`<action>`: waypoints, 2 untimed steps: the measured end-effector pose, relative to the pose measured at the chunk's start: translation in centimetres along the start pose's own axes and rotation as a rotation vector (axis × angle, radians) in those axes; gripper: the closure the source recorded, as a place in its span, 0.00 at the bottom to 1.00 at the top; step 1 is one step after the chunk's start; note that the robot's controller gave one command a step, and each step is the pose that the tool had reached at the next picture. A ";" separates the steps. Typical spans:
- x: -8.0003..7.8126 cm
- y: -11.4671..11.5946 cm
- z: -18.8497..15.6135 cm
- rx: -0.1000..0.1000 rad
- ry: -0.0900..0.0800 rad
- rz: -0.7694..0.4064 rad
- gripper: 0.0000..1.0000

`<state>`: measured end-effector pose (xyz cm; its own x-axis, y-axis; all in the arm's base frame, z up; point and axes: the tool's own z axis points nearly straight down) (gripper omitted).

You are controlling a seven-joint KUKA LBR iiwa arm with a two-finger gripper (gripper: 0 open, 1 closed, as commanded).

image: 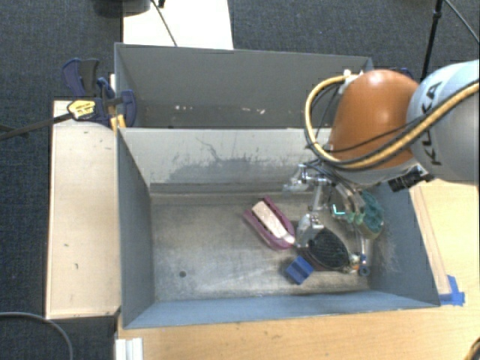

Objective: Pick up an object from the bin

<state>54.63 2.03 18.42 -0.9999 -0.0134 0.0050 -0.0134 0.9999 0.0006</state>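
While the arm [450,118] reaches in from the right, its wrist bends downward into the right half of the grey metal bin [187,88]. A rounded orange cover [371,115] caps the wrist, and black and yellow cables [322,103] loop around that cover. Below it the gripper [324,227] hangs low over the bin's floor, close to the right wall. Whether it is open or closed cannot be told, because its metal parts overlap the things beneath.

Directly under the gripper lies a black oval thing [324,250], flat on the floor toward the front right corner. A small blue block [298,270] lies just beside it, to the front left. A purple piece with a beige top [268,223] lies slantwise on the floor, near the gripper's left side. A teal translucent thing [369,216] sits to the gripper's right, by the right wall.

The bin's walls slope inward to a flat floor of dull grey metal. Pale scratches mark the rear wall, and the floor's left half carries faint specks. Dark grey carpet [37,21] shows beyond the bin's left and rear.
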 end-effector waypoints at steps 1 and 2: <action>2.1 -6.0 7.8 0.001 -0.002 -0.322 0.00; 1.9 -5.9 7.6 0.000 -0.007 -0.322 1.00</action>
<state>52.75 -3.85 10.81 -0.9442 -0.3293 -0.0023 -0.3293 0.9442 0.0010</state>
